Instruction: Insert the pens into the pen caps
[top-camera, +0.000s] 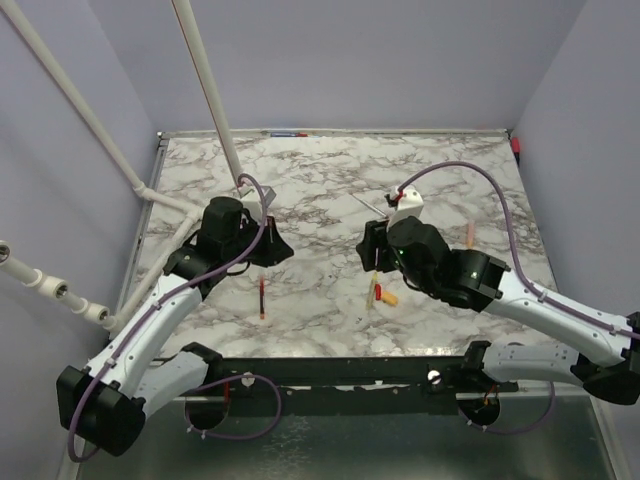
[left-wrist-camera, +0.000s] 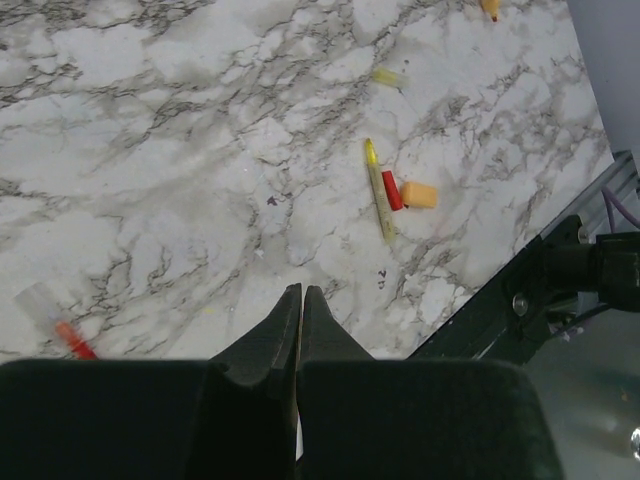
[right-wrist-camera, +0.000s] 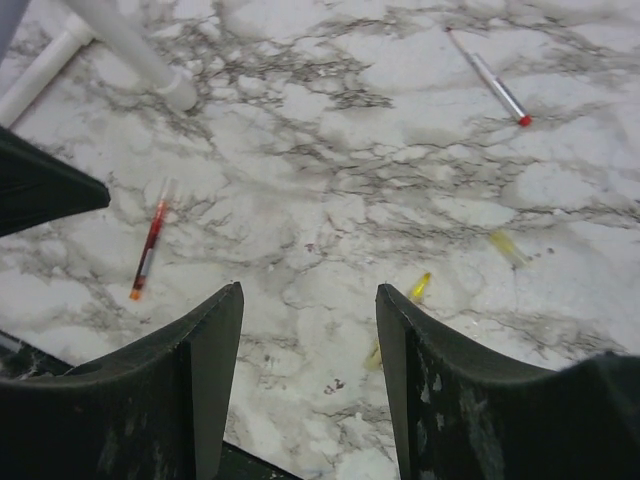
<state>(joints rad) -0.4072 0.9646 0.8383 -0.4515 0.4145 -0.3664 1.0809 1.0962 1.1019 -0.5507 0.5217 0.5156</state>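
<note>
Left tool (left-wrist-camera: 302, 296) hangs above the marble worktop (left-wrist-camera: 150, 150) with its two fingers pressed together and nothing between them. A red pen (left-wrist-camera: 74, 340) lies flat on the worktop close beside it, untouched. One end of this pen looks pale or clear, too blurred to say whether it wears a cap.

The right tool (right-wrist-camera: 310, 292) is spread wide and empty, poised over a small cluster near the front middle of the worktop. That cluster holds a yellow pen (left-wrist-camera: 379, 190) lying flat, a stubby red cap (left-wrist-camera: 391, 190) touching its side, and an orange cap (left-wrist-camera: 418, 194) just beside the red one. In the right wrist view the yellow pen is partly hidden behind one finger, so the opening seems to sit slightly off the pen rather than squarely around it. The wide spread suggests this tool is lining up to take a pen or a cap from the cluster, while the closed left tool waits clear of it.

Well apart from the cluster, a slim grey pen (right-wrist-camera: 490, 78) with a red tip lies toward the back, and an orange pen (top-camera: 469, 235) lies on the right side. A small pale yellow piece (right-wrist-camera: 505, 247) lies alone between the cluster and the grey pen and may be another cap. No pen in the cluster is in a cap yet, so the task looks barely begun.
</note>
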